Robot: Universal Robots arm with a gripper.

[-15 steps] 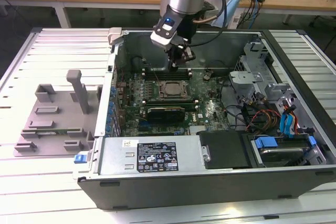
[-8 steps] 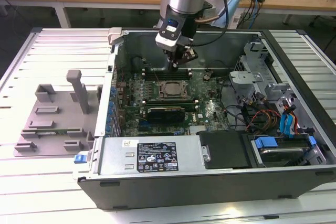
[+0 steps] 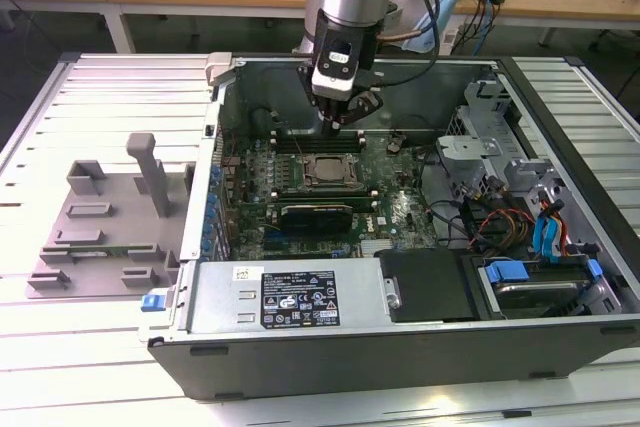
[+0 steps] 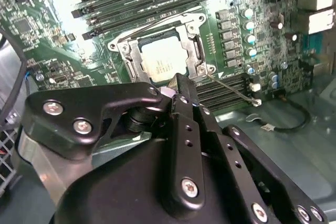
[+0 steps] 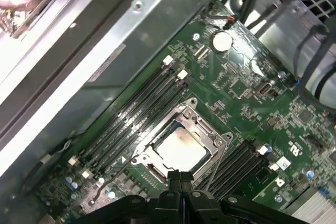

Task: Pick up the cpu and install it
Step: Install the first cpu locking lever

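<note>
While jaws shut, empty, cpu (image 5: 180,148) sits in socket (image 5: 181,145); slatted table (image 3: 90,347).

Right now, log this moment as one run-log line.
cpu: seated in socket | gripper: shut, empty, above socket edge | grey tray: outside case, no chip seen

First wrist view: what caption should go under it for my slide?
Shut gripper hovering over the cpu seated in the motherboard's socket.
</note>
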